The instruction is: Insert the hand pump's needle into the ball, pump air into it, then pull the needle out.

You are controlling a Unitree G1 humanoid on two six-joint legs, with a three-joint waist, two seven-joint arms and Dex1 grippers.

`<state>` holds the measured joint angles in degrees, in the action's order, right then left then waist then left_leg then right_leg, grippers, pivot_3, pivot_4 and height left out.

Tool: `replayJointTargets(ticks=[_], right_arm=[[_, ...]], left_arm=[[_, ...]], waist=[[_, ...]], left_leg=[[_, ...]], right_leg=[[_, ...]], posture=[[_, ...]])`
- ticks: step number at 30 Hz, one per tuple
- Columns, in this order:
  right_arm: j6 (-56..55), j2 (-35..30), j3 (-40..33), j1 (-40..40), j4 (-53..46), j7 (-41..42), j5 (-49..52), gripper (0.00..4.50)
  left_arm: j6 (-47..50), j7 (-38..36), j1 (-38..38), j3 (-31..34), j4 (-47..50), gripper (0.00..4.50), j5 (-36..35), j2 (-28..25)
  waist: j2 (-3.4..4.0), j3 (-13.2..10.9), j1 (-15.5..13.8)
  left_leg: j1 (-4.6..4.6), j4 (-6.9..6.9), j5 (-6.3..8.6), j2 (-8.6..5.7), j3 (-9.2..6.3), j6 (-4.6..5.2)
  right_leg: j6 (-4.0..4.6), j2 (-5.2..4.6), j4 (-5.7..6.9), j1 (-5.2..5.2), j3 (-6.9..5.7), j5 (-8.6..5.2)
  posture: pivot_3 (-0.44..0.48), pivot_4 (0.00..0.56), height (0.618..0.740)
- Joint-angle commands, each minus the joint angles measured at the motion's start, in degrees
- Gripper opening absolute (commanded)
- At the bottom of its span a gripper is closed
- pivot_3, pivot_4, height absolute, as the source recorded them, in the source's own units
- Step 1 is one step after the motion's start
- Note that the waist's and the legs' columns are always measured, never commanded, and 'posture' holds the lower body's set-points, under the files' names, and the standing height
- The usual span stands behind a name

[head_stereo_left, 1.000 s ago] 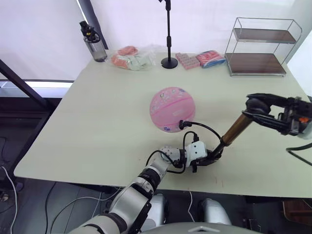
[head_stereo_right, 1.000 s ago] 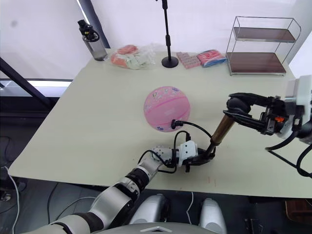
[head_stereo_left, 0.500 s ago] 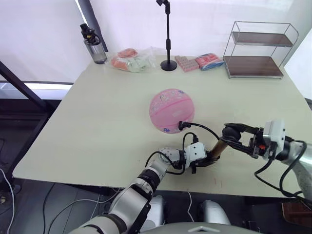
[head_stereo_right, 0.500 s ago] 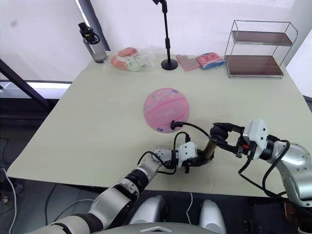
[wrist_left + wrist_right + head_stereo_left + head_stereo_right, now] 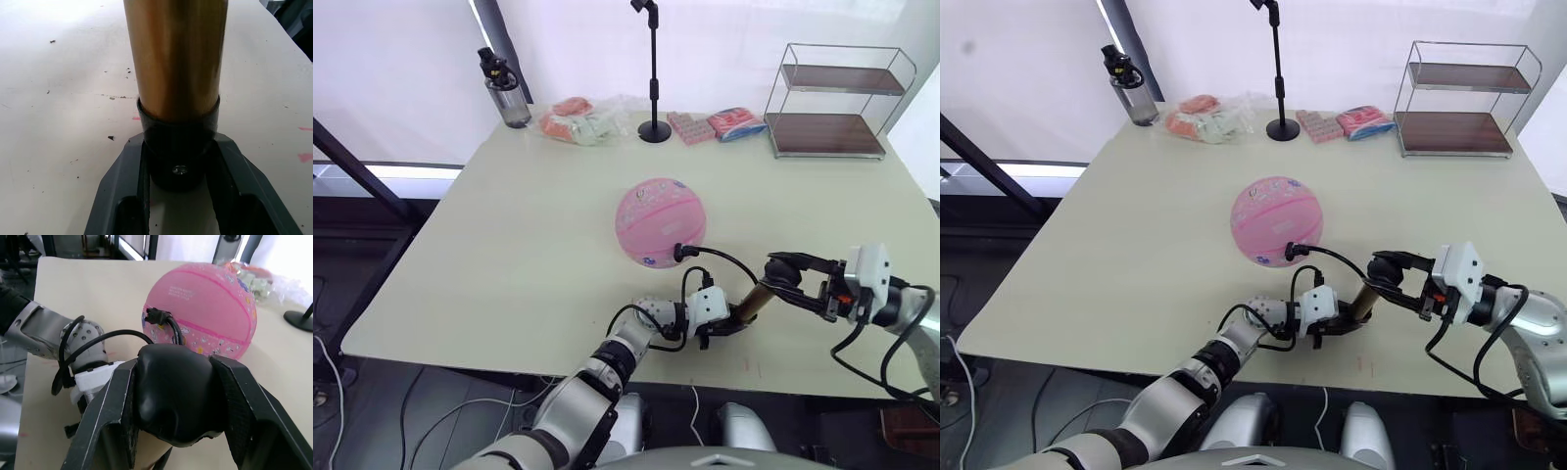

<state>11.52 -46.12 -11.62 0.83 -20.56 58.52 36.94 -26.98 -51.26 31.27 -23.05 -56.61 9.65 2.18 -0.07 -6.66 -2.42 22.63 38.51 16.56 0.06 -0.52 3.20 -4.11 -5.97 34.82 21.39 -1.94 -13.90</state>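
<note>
A pink ball [image 5: 661,220] rests mid-table. The hand pump's black hose [image 5: 722,258] curves from the pump to a black fitting [image 5: 680,253] that sits against the ball's near side. The needle itself is hidden. The bronze pump cylinder [image 5: 754,300] leans up to the right. My left gripper [image 5: 728,324] is shut on the pump's lower black end cap [image 5: 178,147], low on the table. My right gripper [image 5: 783,272] is shut on the black T-handle [image 5: 176,396] at the pump's top end, close above the cylinder.
Along the table's far edge stand a water bottle [image 5: 501,90], wrapped packets [image 5: 576,122], a black stand [image 5: 654,125], more packets [image 5: 724,123] and a wire shelf [image 5: 832,98]. The table's near edge [image 5: 607,364] runs just below my left gripper.
My right gripper has come down and to the left with the T-handle, closing it toward the cylinder. The left gripper and the ball have stayed put.
</note>
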Motion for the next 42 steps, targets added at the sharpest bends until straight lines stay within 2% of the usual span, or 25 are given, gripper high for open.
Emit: replayJointTargets(ticks=[1, 12, 19, 22, 26, 32, 34, 42], right_arm=[[4.1, -3.1, -8.0, -3.5, -4.7, -0.8, 7.8, 1.71], [15.0, -11.7, -20.8, -12.0, -4.1, -1.8, 18.9, 1.71], [18.9, -13.3, -23.4, -17.3, -2.9, -3.1, 22.5, 1.71], [19.4, -12.4, -23.3, -16.9, -3.0, -2.5, 21.3, 1.71], [18.4, -10.2, -20.5, -12.7, -5.1, -1.0, 17.8, 1.71], [13.0, -1.7, -10.8, -6.2, -7.4, -1.7, 10.1, 1.71], [10.7, 0.0, -8.2, -4.9, -6.5, -1.7, 7.1, 1.71], [0.2, 2.7, 3.7, 0.6, 1.0, 1.4, -6.9, 1.71]], left_arm=[[2.7, -0.3, -3.1, -2.0, -5.4, 1.12, 3.1, -1.9], [2.6, -0.4, -3.0, -2.1, -5.6, 1.12, 3.0, -2.0], [2.6, -0.5, -2.9, -2.3, -5.7, 1.12, 2.8, -2.0], [2.5, -0.5, -2.9, -2.3, -5.8, 1.12, 2.8, -2.0], [2.5, -0.4, -2.9, -2.3, -5.8, 1.12, 2.8, -2.1], [2.6, -0.5, -3.0, -2.2, -5.7, 1.12, 2.6, -2.1], [2.6, -0.4, -3.0, -2.2, -5.7, 1.12, 2.6, -2.1], [2.7, 0.0, -3.1, -2.3, -5.5, 1.12, 2.6, -2.1]], waist=[[-0.02, 0.0, 0.0], [-0.04, -0.2, 0.1], [-0.07, -0.4, 0.0], [-0.09, -0.5, -0.1], [-0.12, -0.5, -0.1], [-0.48, -0.3, 0.3], [-0.64, -0.2, 0.5], [-0.89, 0.2, 1.0]], left_leg=[[0.01, 0.0, 0.0, -0.01, -0.01, 0.0], [0.03, 0.01, 0.0, -0.01, 0.02, 0.0], [0.19, 0.04, 0.0, -0.05, 0.31, 0.02], [0.22, 0.04, 0.01, -0.06, 0.55, 0.04], [0.16, 0.03, 0.03, -0.05, 0.74, 0.07], [-0.35, 0.01, 0.16, 0.09, 1.49, 0.28], [-0.71, -0.09, 0.22, 0.14, 1.75, 0.34], [-0.89, -0.1, 0.33, 0.17, 2.07, 0.49]], right_leg=[[0.0, -0.02, -0.02, 0.0, -0.01, 0.0], [-0.01, -0.1, -0.02, 0.01, 0.02, 0.0], [-0.03, -0.15, 0.04, 0.25, 0.35, 0.02], [-0.18, -0.15, 0.04, 0.38, 0.62, 0.11], [-0.26, -0.13, 0.04, 0.44, 0.87, 0.16], [-0.4, -0.03, 0.11, 0.39, 1.64, 0.23], [-0.4, -0.04, 0.12, 0.27, 1.93, 0.23], [-0.4, -0.15, 0.09, 0.31, 2.36, 0.24]], posture=[[0.0, 0.15, 0.736], [0.0, 0.15, 0.736], [0.0, 0.15, 0.736], [0.0, 0.15, 0.736], [0.0, 0.15, 0.736], [0.0, 0.15, 0.736], [0.0, 0.15, 0.736], [0.0, 0.15, 0.736]])
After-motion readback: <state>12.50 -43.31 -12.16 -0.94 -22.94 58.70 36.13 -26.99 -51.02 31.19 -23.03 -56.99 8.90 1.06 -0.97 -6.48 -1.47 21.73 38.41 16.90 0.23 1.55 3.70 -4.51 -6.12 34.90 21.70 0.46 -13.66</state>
